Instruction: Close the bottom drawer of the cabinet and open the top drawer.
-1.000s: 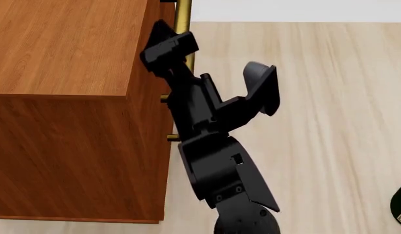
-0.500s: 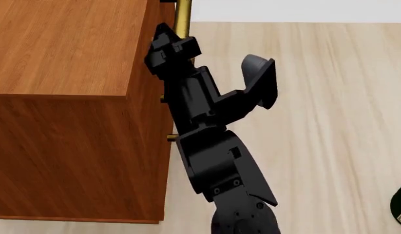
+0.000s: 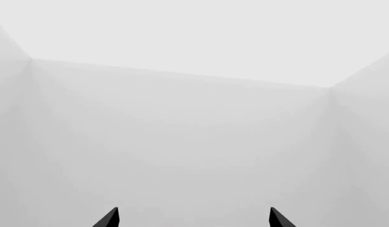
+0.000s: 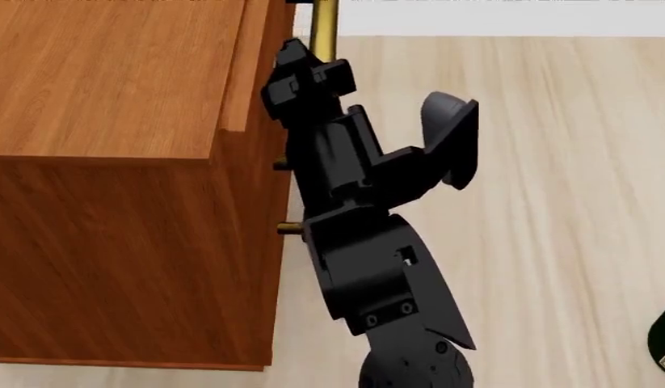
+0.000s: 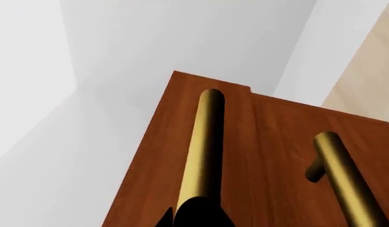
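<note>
Right hand (image 4: 307, 71) clamped on the brass handle (image 5: 201, 151) of the top drawer (image 4: 257, 73), which juts slightly proud of the cabinet (image 4: 106, 162) front. Left hand (image 3: 193, 218) spread apart, facing bare white walls. Bottom drawer partly hidden from the head view.

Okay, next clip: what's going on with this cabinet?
The robot's right gripper is up against the front of the reddish-brown cabinet, at the brass handle of the top drawer. That drawer juts out slightly past the cabinet's front edge, so it looks partly open. Whether the fingers are clamped on the bar cannot be told. The left gripper is open, facing only pale walls. The bottom drawer is partly visible.
</note>
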Motion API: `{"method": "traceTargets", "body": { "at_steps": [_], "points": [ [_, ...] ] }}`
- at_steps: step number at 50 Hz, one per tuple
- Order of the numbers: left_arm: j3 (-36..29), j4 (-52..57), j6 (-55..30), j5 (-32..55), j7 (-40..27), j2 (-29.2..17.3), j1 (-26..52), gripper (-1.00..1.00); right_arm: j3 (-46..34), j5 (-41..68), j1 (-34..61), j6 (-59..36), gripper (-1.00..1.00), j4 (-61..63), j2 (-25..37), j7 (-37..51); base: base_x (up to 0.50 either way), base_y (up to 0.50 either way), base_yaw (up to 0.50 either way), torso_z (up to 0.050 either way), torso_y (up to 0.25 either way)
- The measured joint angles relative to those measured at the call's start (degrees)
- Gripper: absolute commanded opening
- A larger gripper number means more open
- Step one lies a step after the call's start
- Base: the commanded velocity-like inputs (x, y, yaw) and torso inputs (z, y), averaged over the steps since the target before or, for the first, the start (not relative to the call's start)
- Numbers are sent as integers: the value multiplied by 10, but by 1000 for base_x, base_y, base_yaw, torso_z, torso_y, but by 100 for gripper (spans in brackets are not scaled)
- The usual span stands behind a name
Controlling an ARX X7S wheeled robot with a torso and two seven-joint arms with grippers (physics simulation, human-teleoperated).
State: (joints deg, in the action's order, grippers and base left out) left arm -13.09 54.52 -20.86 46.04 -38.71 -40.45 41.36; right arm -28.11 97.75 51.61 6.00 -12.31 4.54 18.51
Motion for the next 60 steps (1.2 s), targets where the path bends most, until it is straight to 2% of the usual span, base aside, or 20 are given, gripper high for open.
{"method": "traceTargets", "body": {
  "at_steps": [22, 60],
  "points": [
    [-2, 3, 1, 5, -6, -3, 5, 100, -8, 28, 0, 32, -100, 37, 24, 54, -12, 0, -4, 0, 6],
    [-17, 8, -10, 19, -20, -3, 36, 100, 27, 38, -28, 84, -100, 88, 64, 87, -11, 0, -5, 0, 6]
  ]
}}
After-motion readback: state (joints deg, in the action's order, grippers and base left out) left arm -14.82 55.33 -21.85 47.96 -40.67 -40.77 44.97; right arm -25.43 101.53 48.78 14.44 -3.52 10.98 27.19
